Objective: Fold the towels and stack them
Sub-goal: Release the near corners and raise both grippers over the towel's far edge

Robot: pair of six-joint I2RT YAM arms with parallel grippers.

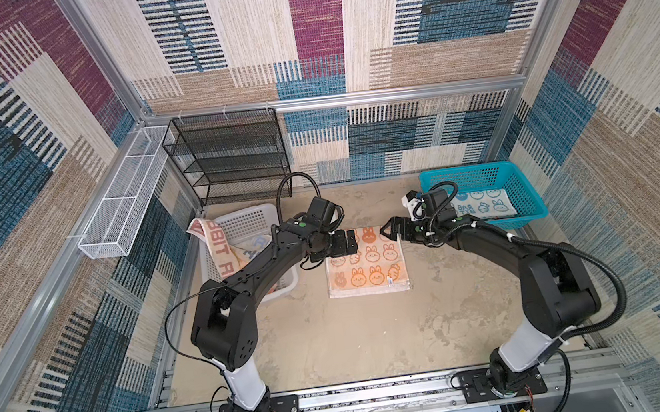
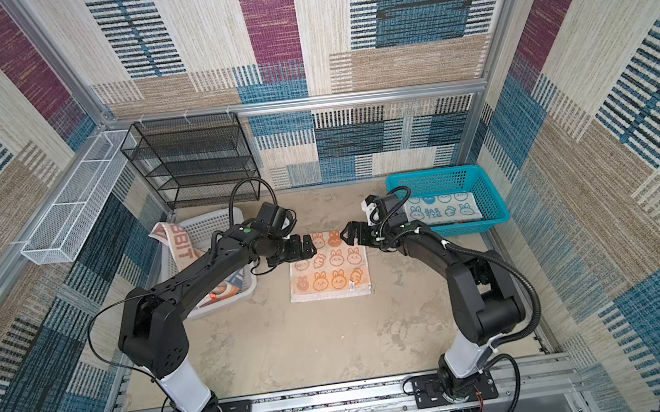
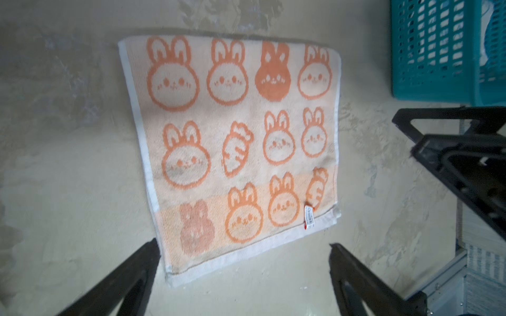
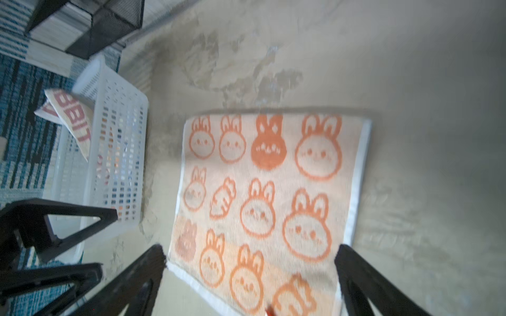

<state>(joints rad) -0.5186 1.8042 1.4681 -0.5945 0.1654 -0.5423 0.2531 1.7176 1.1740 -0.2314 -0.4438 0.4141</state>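
Observation:
The orange-rabbit towel (image 1: 365,261) (image 2: 328,267) lies folded flat in the middle of the table. My left gripper (image 1: 351,243) (image 3: 243,243) hovers open over its far left corner, nothing between the fingers. My right gripper (image 1: 388,232) (image 4: 250,247) hovers open over its far right corner, also empty. The blue-rabbit towel (image 1: 482,204) (image 2: 441,210) lies folded in the teal basket (image 1: 479,168). The "RABBIT" lettering towel (image 1: 215,244) (image 4: 71,120) hangs crumpled over the rim of the white basket (image 1: 246,224).
A black mesh rack (image 1: 231,154) stands at the back left, with a white wire tray (image 1: 123,203) fixed on the left wall. The teal basket sits at the back right, the white basket at the left. An aluminium rail runs along the front.

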